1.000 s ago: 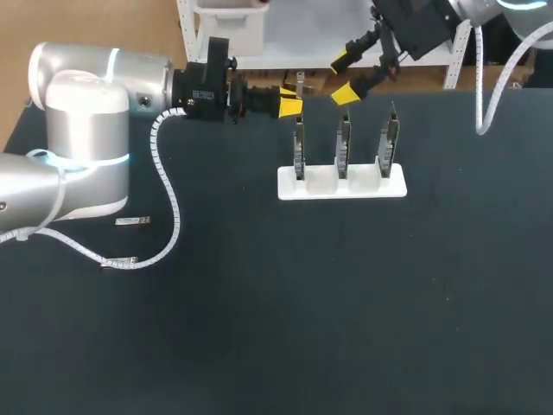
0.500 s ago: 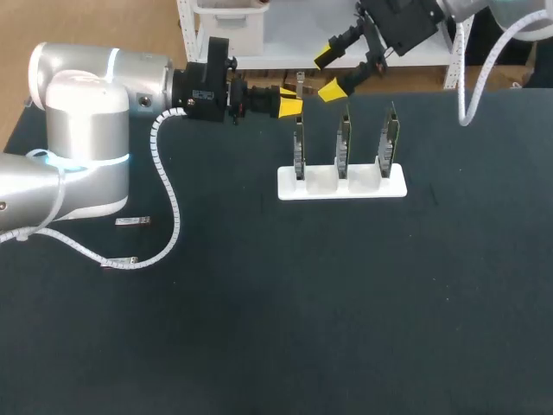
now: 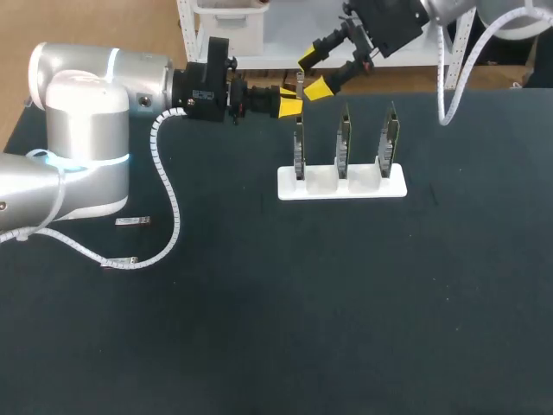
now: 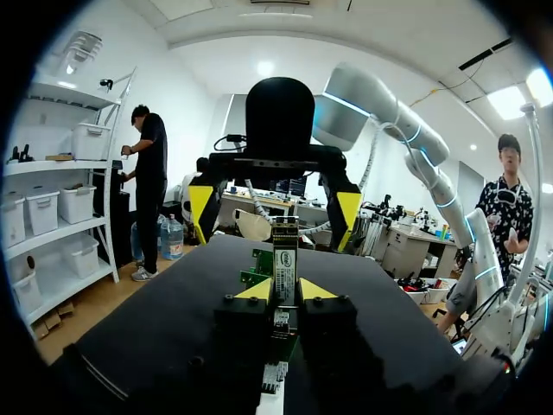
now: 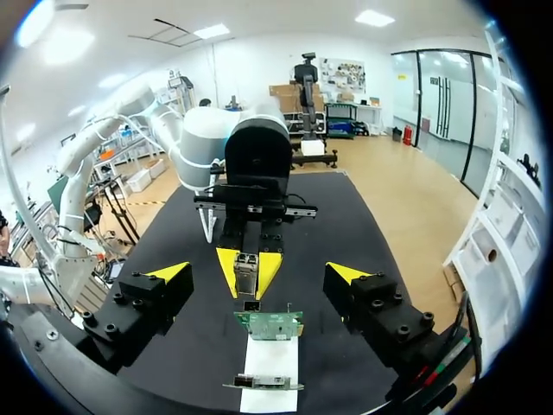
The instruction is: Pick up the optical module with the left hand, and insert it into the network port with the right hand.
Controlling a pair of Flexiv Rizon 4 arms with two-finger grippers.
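1. The optical module (image 3: 300, 85) is sitting pinched between the yellow tips of the left gripper (image 3: 290, 100), above the far edge of the desk (image 3: 285, 303). Its long axis is lying crosswise to those fingers, with one end poking out toward the right gripper (image 3: 314, 73).
2. The left arm (image 3: 86, 112) is lying level along the far edge, its gripper pointing toward the right side.
3. The right arm (image 3: 389, 17) is slanting in from the far right corner. Its jaws are spread wide, hovering near the module without touching it.
4. A white stand (image 3: 341, 185) carrying three upright circuit boards (image 3: 344, 137) is standing close by, just inside the far edge.
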